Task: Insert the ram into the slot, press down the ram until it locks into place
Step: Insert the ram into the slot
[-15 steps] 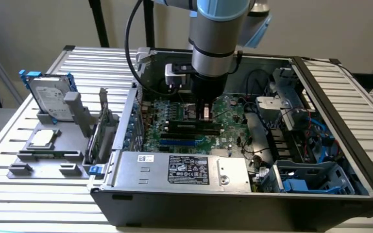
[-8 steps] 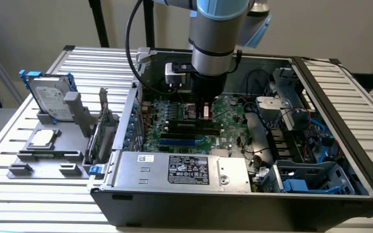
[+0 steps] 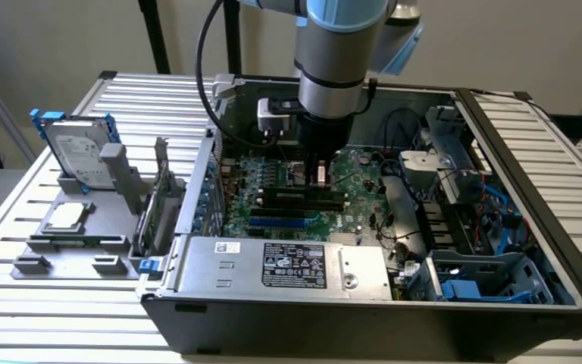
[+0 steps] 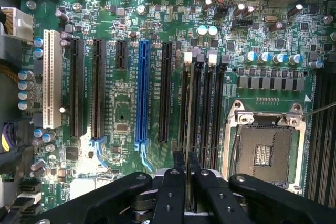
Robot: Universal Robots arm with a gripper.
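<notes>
My gripper (image 4: 187, 162) is shut on the ram (image 4: 188, 129), which I see edge-on as a thin dark line running away from the fingers. The ram lies along the first of several parallel black memory sockets, the slot (image 4: 188, 59) whose pale end clip shows at its far end. I cannot tell whether the ram's edge touches the slot or hangs just above it. In the exterior view the gripper (image 3: 318, 176) reaches down into the open computer case, right over the black sockets (image 3: 296, 199) on the green motherboard (image 3: 362, 171).
A blue socket (image 4: 142, 93), black expansion sockets and a white one (image 4: 51, 77) lie beside the memory sockets. The bare CPU socket (image 4: 265, 150) is on the other side. The power supply (image 3: 281, 262), cables and drive bays (image 3: 483, 280) crowd the case. A hard drive (image 3: 79, 155) stands outside it.
</notes>
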